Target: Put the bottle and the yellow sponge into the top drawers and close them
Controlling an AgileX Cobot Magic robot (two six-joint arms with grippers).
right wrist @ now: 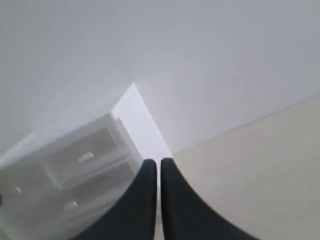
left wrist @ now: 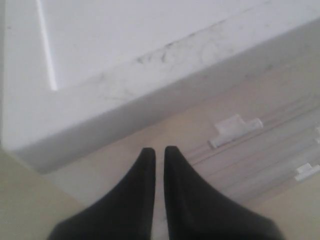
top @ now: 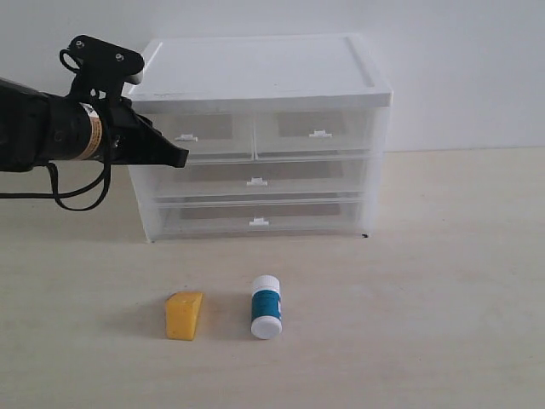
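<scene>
Exterior view: cabinet (top: 260, 72), both top drawers (top: 317, 132) pushed in. Yellow sponge (top: 185, 315) and bottle (top: 266, 307) lie in front of the cabinet, well clear of it, side by side but not touching. Left gripper (top: 177, 158) pinched closed, empty, at the cabinet's upper left front corner. Right gripper (right wrist: 159, 161) closed, empty; seemingly off the cabinet's right side, view blurred.

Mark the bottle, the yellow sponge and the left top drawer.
bottle (top: 266, 305): exterior view, on its teal label.
yellow sponge (top: 184, 316): exterior view, middle of its upper face.
left top drawer (top: 220, 135): exterior view, bare part of its front panel.
</scene>
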